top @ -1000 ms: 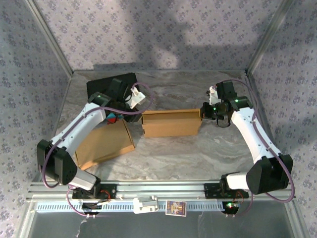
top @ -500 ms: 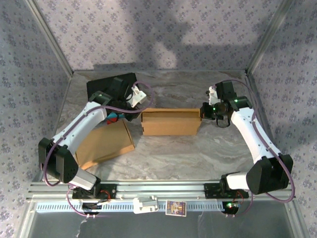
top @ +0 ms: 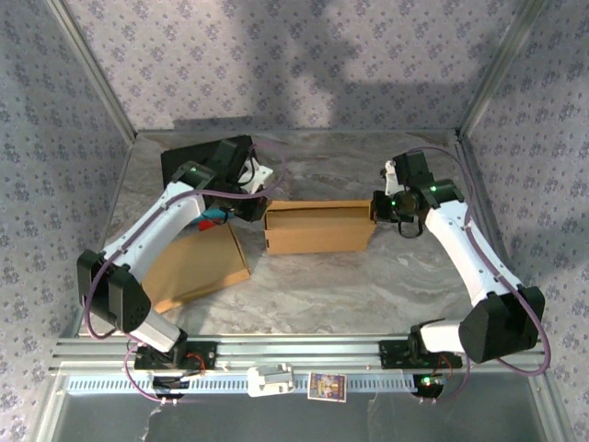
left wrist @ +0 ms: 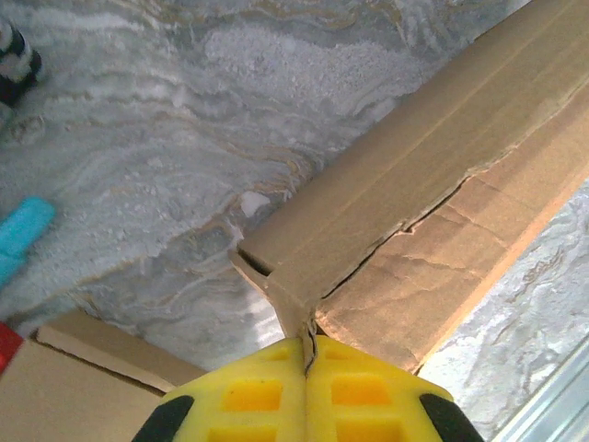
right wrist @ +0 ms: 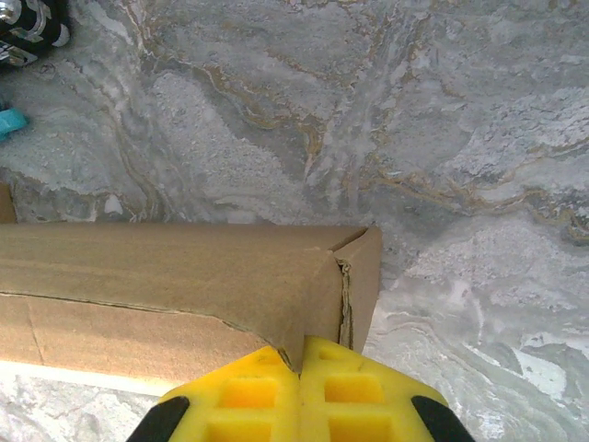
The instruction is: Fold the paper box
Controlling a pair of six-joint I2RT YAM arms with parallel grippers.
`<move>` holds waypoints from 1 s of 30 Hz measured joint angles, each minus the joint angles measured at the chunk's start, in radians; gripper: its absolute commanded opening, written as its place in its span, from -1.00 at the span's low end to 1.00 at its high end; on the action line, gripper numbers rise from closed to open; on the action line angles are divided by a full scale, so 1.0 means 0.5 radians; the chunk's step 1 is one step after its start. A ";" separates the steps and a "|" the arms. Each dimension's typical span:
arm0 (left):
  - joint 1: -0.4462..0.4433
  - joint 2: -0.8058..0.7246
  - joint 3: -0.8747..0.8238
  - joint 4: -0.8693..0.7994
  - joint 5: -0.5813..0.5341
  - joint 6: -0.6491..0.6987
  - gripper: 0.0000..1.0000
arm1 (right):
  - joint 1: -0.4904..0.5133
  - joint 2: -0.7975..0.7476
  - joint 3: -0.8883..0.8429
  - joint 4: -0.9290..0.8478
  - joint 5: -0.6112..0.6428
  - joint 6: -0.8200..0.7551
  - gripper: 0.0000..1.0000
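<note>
From my overhead feed, the paper box (top: 317, 228) lies on the marble table (top: 322, 295) near the middle, its long side running from 9 o'clock to 3 o'clock. It looks partly formed: a long, low tan body with creased walls.

The left gripper (top: 261, 212) sits at the box's 9 o'clock end. On my left wrist feed, the left gripper (left wrist: 306, 366) has its yellow pads (left wrist: 248, 396) clenched, with a thin cardboard flap at the corner of the paper box (left wrist: 405, 212) pinched between them. A ragged tear runs along the wall beside that corner.

The right gripper (top: 375, 210) is at the box's 3 o'clock end. On the right wrist feed, the right gripper (right wrist: 301, 366) is clamped too, its pads meeting on the end flap of the paper box (right wrist: 166, 267), right by the folded corner.

A flat cardboard sheet (top: 198, 267) lies at 8 o'clock from the box, close to it and partly under the left arm. A teal object (top: 219, 216) rests at the box's 9 o'clock, beyond the left gripper; I cannot tell what it is. A black slab (top: 198, 158) sits at 10 o'clock, near the back wall. On the rail at 6 o'clock I see a small printed card (top: 327, 386).
</note>
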 measured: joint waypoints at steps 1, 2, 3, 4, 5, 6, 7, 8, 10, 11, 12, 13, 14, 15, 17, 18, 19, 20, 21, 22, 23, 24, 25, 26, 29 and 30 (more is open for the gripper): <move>-0.007 0.016 0.016 -0.020 -0.002 -0.049 -1.00 | 0.008 -0.002 0.000 0.002 0.016 0.003 -1.00; -0.013 0.030 0.032 -0.039 -0.005 -0.092 -1.00 | 0.014 -0.005 0.000 0.003 0.032 0.008 -1.00; -0.019 0.041 0.049 -0.059 -0.011 -0.133 -1.00 | 0.020 -0.006 0.000 0.004 0.042 0.016 -1.00; -0.025 0.055 0.069 -0.086 -0.018 -0.175 -1.00 | 0.024 -0.008 0.000 0.004 0.050 0.023 -1.00; -0.031 0.065 0.091 -0.111 -0.024 -0.210 -1.00 | 0.030 -0.009 0.000 0.004 0.060 0.031 -1.00; -0.035 0.076 0.113 -0.136 -0.031 -0.243 -1.00 | 0.034 -0.010 0.000 0.004 0.067 0.037 -1.00; -0.039 0.088 0.138 -0.160 -0.031 -0.274 -1.00 | 0.037 -0.010 0.000 0.004 0.074 0.039 -1.00; -0.042 0.103 0.171 -0.192 -0.032 -0.304 -1.00 | 0.040 -0.010 0.000 0.005 0.080 0.044 -1.00; -0.047 0.129 0.219 -0.230 -0.038 -0.349 -1.00 | 0.045 -0.010 0.000 0.005 0.089 0.050 -1.00; -0.048 0.140 0.233 -0.243 -0.038 -0.369 -1.00 | 0.047 -0.011 0.000 0.005 0.092 0.053 -1.00; -0.049 0.150 0.243 -0.256 -0.038 -0.388 -1.00 | 0.049 -0.011 0.000 0.006 0.094 0.053 -1.00; -0.048 0.162 0.259 -0.278 -0.038 -0.407 -1.00 | 0.050 -0.011 0.000 0.006 0.093 0.053 -1.00; -0.048 0.176 0.278 -0.301 -0.039 -0.423 -1.00 | 0.053 -0.011 0.000 0.007 0.094 0.053 -1.00; -0.048 0.192 0.301 -0.323 -0.038 -0.433 -1.00 | 0.054 -0.011 0.000 0.008 0.094 0.053 -1.00; -0.048 0.230 0.365 -0.365 -0.038 -0.457 -1.00 | 0.056 -0.011 0.000 0.010 0.098 0.053 -1.00; -0.048 0.244 0.386 -0.380 -0.037 -0.467 -1.00 | 0.056 -0.011 -0.001 0.011 0.103 0.053 -1.00; -0.049 0.257 0.410 -0.397 -0.037 -0.481 -1.00 | 0.056 -0.011 -0.001 0.011 0.108 0.054 -1.00; -0.050 0.266 0.424 -0.405 -0.037 -0.495 -1.00 | 0.056 -0.011 -0.001 0.011 0.109 0.056 -1.00; -0.050 0.272 0.431 -0.413 -0.037 -0.511 -1.00 | 0.056 -0.012 -0.001 0.011 0.109 0.059 -1.00; -0.050 0.278 0.438 -0.424 -0.036 -0.530 -1.00 | 0.056 -0.012 -0.001 0.011 0.109 0.060 -1.00; -0.050 0.285 0.446 -0.436 -0.034 -0.548 -1.00 | 0.057 -0.012 -0.001 0.011 0.109 0.060 -1.00; -0.050 0.292 0.455 -0.444 -0.034 -0.562 -1.00 | 0.058 -0.012 -0.001 0.011 0.109 0.060 -1.00; -0.051 0.300 0.468 -0.452 -0.032 -0.575 -1.00 | 0.060 -0.012 -0.001 0.011 0.110 0.060 -1.00; -0.052 0.312 0.488 -0.465 -0.031 -0.587 -1.00 | 0.060 -0.014 -0.002 0.012 0.110 0.060 -1.00; -0.053 0.343 0.524 -0.485 -0.029 -0.620 -1.00 | 0.062 -0.014 -0.005 0.014 0.118 0.061 -1.00; -0.053 0.349 0.528 -0.491 -0.028 -0.628 -1.00 | 0.062 -0.014 -0.005 0.014 0.119 0.062 -1.00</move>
